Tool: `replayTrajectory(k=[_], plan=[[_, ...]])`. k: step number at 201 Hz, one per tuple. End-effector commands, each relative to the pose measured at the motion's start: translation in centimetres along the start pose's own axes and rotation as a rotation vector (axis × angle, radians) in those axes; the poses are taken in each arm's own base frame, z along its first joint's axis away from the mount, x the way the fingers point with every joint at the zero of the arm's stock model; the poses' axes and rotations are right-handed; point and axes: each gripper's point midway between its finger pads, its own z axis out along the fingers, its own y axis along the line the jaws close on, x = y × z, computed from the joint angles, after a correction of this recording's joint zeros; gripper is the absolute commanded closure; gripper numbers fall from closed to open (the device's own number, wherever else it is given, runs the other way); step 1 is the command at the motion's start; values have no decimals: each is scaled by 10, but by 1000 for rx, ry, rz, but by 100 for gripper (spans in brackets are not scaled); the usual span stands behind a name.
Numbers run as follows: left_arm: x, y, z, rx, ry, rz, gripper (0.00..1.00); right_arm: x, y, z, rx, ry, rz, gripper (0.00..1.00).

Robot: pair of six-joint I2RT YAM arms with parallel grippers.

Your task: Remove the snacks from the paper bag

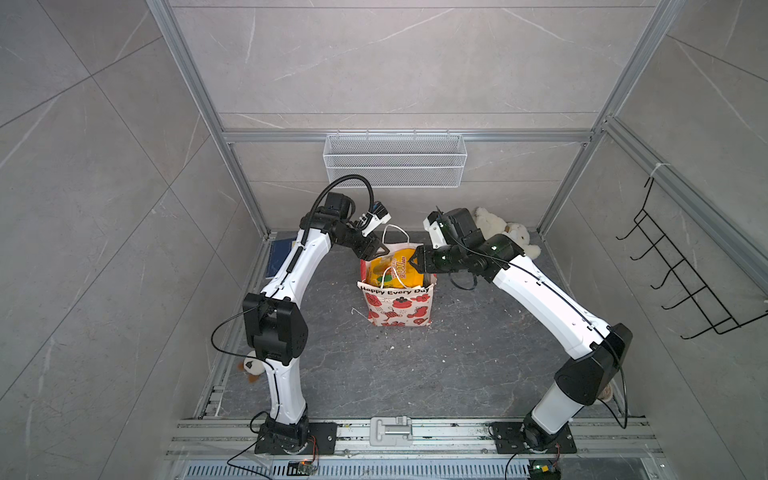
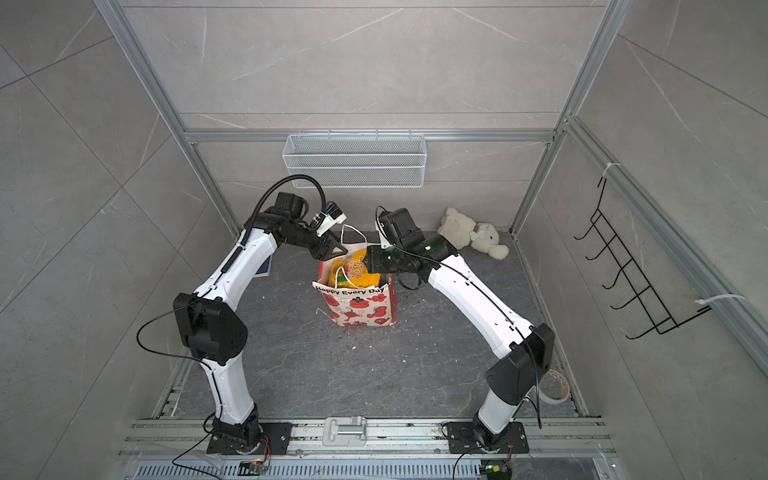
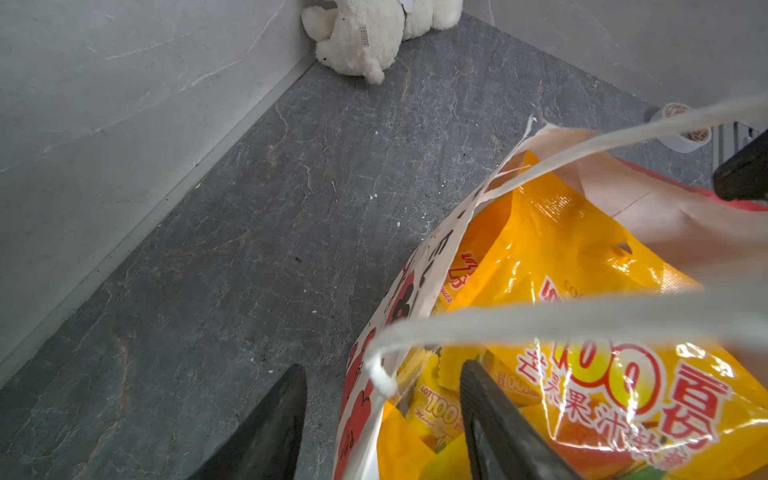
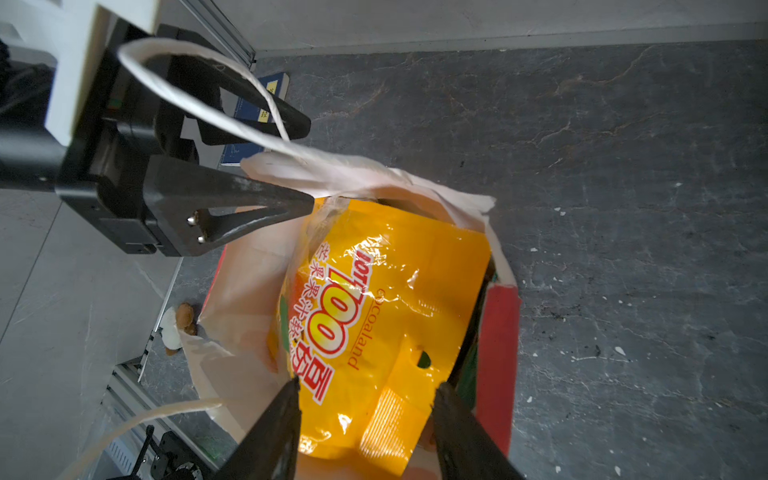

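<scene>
Our right claw (image 4: 365, 384) is open over the top of a crinkly yellow-orange plastic snack packet (image 4: 395, 291) that's sticking up out of the white paper carrier bag with red cartoon prints (image 1: 397, 307). Our left claw (image 3: 382, 370) is spread open astride that bag's rim, one finger inside and one outside, with the white cord handle (image 4: 199, 95) looped over it.

Enclosure: grey marble-look tile walls (image 1: 395, 62) on three sides, with an aluminium frame (image 1: 407, 136) at the joints. The floor (image 1: 395, 374) is dark grey veined stone with scattered white flecks. A white mesh basket (image 1: 395, 162) hangs on the rear wall, above and beyond the left claw (image 1: 380, 249). A black wire hook rack (image 1: 681, 261) is on the side wall, well out past the right claw (image 1: 415, 259). An aluminium rail (image 1: 457, 436) runs along the front edge, back behind both claws. Light is even and diffuse.
</scene>
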Motion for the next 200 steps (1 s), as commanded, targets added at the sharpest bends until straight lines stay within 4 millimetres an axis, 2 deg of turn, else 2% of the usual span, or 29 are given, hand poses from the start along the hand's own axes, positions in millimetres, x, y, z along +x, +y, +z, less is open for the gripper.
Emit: replayTrajectory(k=[1, 8, 29, 43, 56, 96, 159, 200], plan=[[-15, -4, -5, 15, -29, 55, 55, -2, -1, -1, 27, -5, 10, 46], [-16, -5, -5, 17, -32, 56, 60, -2, 0, -1, 27, -5, 11, 46], [-21, -9, -5, 27, -46, 70, 65, -1, -3, 0, 50, 3, 18, 46], [-23, -12, -3, 32, -45, 85, 78, 2, -6, 3, 71, 11, 21, 46], [-23, -15, 0, 40, -42, 90, 81, 5, -9, 6, 87, 25, 20, 45], [-23, -19, -1, 37, -31, 92, 99, 11, -16, 11, 132, 60, 30, 43], [-48, -23, -17, -29, -91, 109, 100, 18, -25, 23, 185, 97, 52, 38], [-61, -30, -30, -55, -139, 108, 100, 18, -23, 24, 183, 105, 71, 35]])
